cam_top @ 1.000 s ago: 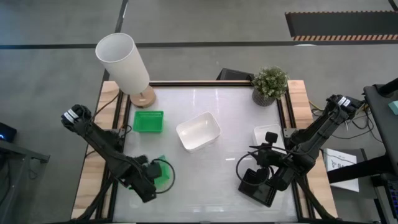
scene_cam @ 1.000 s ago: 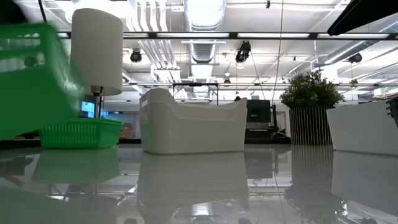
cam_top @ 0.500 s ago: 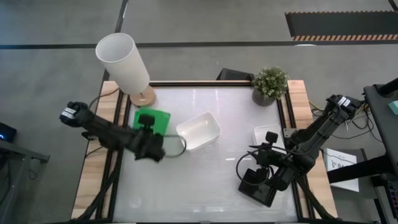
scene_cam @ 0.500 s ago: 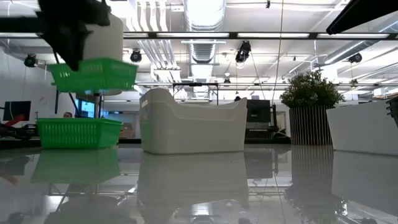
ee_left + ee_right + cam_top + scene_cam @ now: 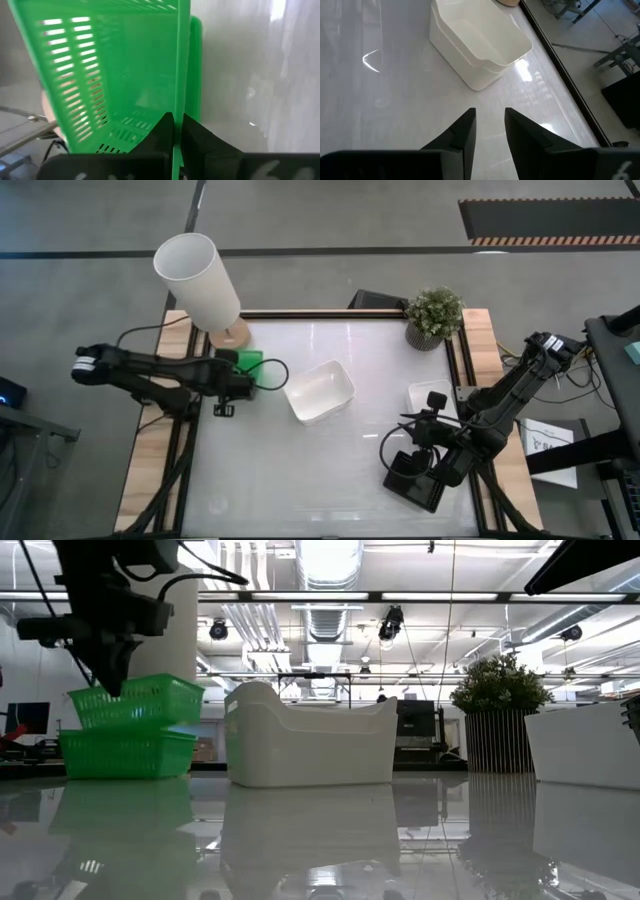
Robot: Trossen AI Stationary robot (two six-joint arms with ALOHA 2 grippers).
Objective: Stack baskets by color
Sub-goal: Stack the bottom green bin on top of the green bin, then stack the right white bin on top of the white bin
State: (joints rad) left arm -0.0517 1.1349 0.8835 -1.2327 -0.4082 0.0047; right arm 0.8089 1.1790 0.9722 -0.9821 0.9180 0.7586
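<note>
My left gripper (image 5: pixel 236 378) is shut on a green basket (image 5: pixel 135 700), which hangs tilted just over a second green basket (image 5: pixel 125 753) at the table's far left, by the lamp's foot. Whether the two baskets touch I cannot tell. A white basket (image 5: pixel 320 391) sits on its bottom mid-table; the right wrist view shows it as a single white basket (image 5: pixel 480 45). Another white basket (image 5: pixel 428 394) stands at the right. My right gripper (image 5: pixel 490 125) hovers open near the front right, next to a black basket (image 5: pixel 412 477), with nothing between its fingers. My left gripper pinches the top edge of one side wall (image 5: pixel 175 107) of the upper green basket, one finger inside the basket and one outside. The fingers come from above, slanting down. The basket hangs tilted below them, its open side up, over the lower green basket (image 5: pixel 196 60).
A tall white lampshade (image 5: pixel 196 278) on a wooden foot leans over the far left corner, close to the green baskets. A potted plant (image 5: pixel 434 315) stands at the far right. The table's middle and near left show bare surface.
My left gripper has carried the green basket from the near left of the table toward the far edge, turning as it went. The basket now hangs low over the second green basket, where before it was in front of it. My right gripper stays still.
</note>
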